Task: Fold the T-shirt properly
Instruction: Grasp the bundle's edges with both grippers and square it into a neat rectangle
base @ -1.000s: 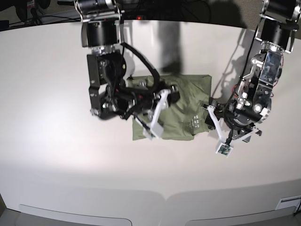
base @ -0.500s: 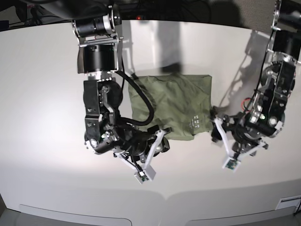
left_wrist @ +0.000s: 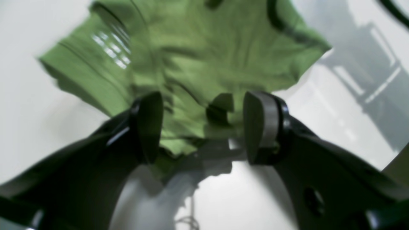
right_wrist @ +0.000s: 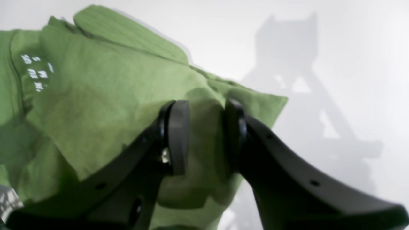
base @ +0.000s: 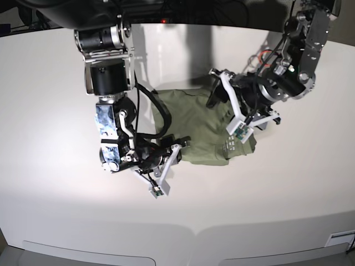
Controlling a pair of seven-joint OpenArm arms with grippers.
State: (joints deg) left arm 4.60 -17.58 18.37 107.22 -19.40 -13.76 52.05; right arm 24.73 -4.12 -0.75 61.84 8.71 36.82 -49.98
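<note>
Item one: the T-shirt (base: 194, 124), olive-green and wrinkled, lying folded into a rough rectangle near the middle of the white counter (base: 55, 83). Its white printed label (base: 230, 145) shows near the corner on the base view's right; the same marks appear in my left wrist view (left_wrist: 110, 48) and my right wrist view (right_wrist: 35, 72).

Item two: my left claw (left_wrist: 201, 127), on the base view's right (base: 219, 91). Its jaws stand wide apart with nothing between them. It hangs over an edge of the shirt, where green cloth meets bare counter. The cloth shows in the gap between the fingers (left_wrist: 150, 124), but I grip none of it (the view is blurred, so whether a fingertip brushes the fabric I cannot tell).

Item three: my right claw (right_wrist: 204, 137), on the base view's left (base: 176, 148). Its jaws are part-way closed, with nothing between the two dark pads (right_wrist: 179, 137). The cloth shows in the gap but lies below it, near a free corner of the garment, so I do not count it as pinched. In the base view this claw sits at the shirt's near edge, low over the counter.

Item four: shadows of both arms, falling on the counter beside the shirt.
</note>
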